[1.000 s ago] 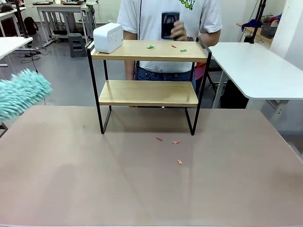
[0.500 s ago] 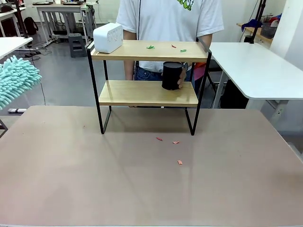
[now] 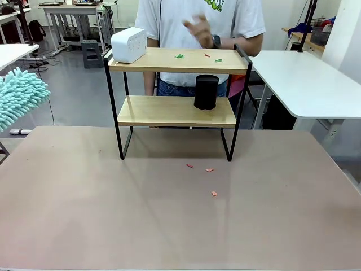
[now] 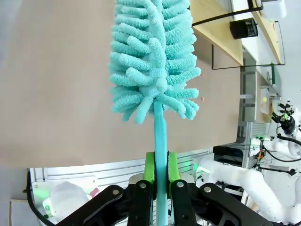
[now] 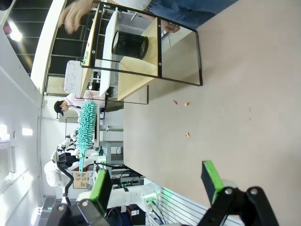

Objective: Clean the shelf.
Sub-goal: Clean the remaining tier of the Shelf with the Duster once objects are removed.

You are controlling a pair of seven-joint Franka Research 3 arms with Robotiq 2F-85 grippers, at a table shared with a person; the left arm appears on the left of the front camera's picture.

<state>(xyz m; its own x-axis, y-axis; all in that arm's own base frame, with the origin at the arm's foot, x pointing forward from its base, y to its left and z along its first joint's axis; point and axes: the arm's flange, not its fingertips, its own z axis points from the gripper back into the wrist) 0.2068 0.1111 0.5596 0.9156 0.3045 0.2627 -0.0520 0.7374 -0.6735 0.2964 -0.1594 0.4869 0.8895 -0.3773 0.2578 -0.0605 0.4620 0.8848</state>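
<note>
- Teal microfibre is our tool here. The left jaws are clenched on the thin handle of the duster (image 3: 20,101), whose fluffy head hangs off the desk's left edge, near the far-left corner.
- Our right jaws stand released and wide, with nothing between them, facing across the desk (image 3: 169,226) toward the shelf.
- The shelf (image 3: 158,60) stands at the middle of the desk's far edge. Small green and red scraps (image 3: 179,56) lie on its top board, from the middle toward the right end. A white box (image 3: 129,44) sits at that board's left end.
- We judge the step in hand to be carrying the duster over to the top board.
- To do it well, we should come in above the board, lay the head flat, and sweep lightly from the box's side toward the free right end. That way the light frame does not slide and the box is not nudged.
- The person's hand (image 3: 198,28) is raised just behind the top board, so we should wait until it is clear.
- Half a second ago that hand was on the black cylinder (image 3: 206,91). Now the cylinder stands alone on the lower board, toward its right end.
- A second ago the person held the cylinder up at chest height, and our duster hung lower. The duster has not shifted in the last half second.
- The red scraps (image 3: 210,169) on the desk in front of the shelf lie as before.
</note>
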